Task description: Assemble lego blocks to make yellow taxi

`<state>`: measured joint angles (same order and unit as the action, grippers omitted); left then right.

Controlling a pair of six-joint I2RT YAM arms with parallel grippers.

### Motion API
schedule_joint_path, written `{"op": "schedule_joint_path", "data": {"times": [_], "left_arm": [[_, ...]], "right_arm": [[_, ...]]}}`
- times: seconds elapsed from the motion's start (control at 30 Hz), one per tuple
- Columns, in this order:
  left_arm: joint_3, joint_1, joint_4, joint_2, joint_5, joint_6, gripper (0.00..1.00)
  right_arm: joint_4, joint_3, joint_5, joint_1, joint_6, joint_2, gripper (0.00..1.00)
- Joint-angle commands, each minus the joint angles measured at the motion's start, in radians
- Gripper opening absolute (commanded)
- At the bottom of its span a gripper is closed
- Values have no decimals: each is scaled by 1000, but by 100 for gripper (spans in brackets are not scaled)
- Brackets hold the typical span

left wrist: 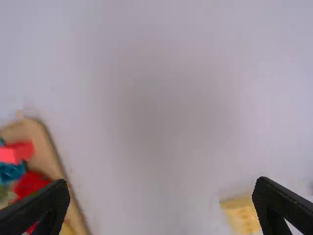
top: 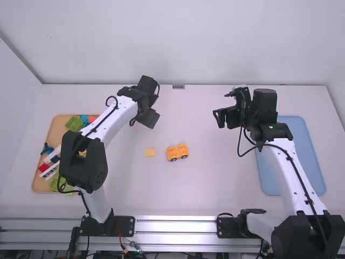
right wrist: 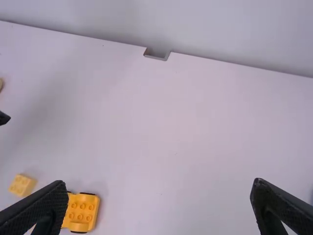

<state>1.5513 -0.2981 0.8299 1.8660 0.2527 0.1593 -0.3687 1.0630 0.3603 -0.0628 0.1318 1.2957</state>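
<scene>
Both pincers empty, fingers apart.
We find the orange-yellow car [top: 177,152] between the left pincer [top: 155,104] and right pincer [top: 221,107], nearer the arm bases than either; the loose yellow block [top: 150,152] sits beside it, baseward of the left pincer.

Yellow block [top: 150,152] and orange toy car [top: 177,151] between wooden tray [top: 56,128] and blue tray [top: 299,141].

left end effector [top: 145,120]: fingers apart, raised | right end effector [top: 222,112]: fingers apart, raised
</scene>
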Motion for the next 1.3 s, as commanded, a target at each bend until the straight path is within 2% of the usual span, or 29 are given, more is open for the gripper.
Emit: {"op": "schedule_joint_path", "data": {"times": [0.0, 0.07, 0.1, 0.2, 0.23, 0.33, 0.37, 0.47, 0.6, 0.67, 0.77, 0.8, 0.83, 0.93, 1.07, 1.27], "left_arm": [[-3, -2, 7, -18, 20, 335, 99], [-20, 12, 21, -18, -108, 626, 99], [-21, 13, 24, -18, -121, 647, 99], [-35, 58, 135, -18, -448, 1105, 99], [-35, 58, 135, -18, -448, 1105, 99], [-41, 146, 238, -19, -733, 1385, 99], [-43, 159, 241, -19, -769, 1410, 99], [-114, 259, 211, -16, -1064, 1559, 99], [-260, 350, 111, -16, -1270, 1532, 99], [-289, 362, 85, -16, -1295, 1534, 99], [-397, 390, -58, -16, -1363, 1508, 99], [-454, 395, -162, -15, -1379, 1433, 100], [-475, 396, -206, -14, -1379, 1402, 99], [-609, 391, -475, -10, -1366, 1199, 100], [-753, 398, -721, 3, -1363, 1104, 99], [-847, 428, -870, 35, -1373, 1061, 99]], "right_arm": [[4, 36, 7, -4, -4, 6, 98], [10, 36, 10, -4, -4, 6, 99], [10, 36, 10, -4, -4, 6, 98], [12, 36, 10, -4, -4, 6, 98], [12, 36, 10, -4, -4, 6, 98], [12, 36, 10, -4, -4, 6, 98], [12, 36, 10, -4, -4, 6, 99], [12, 36, 10, -5, -3, 6, 98], [11, 36, 10, -5, -4, 6, 98], [8, 36, 10, -5, -4, 6, 98], [-8, 36, 11, -5, -4, 6, 98], [-16, 36, 13, -5, -4, 6, 98], [-18, 36, 16, -5, -3, 6, 98], [-30, 35, 76, -5, 18, 8, 99], [-49, 35, 228, -5, 160, 26, 99], [-56, 35, 386, -5, 298, 107, 99]]}}
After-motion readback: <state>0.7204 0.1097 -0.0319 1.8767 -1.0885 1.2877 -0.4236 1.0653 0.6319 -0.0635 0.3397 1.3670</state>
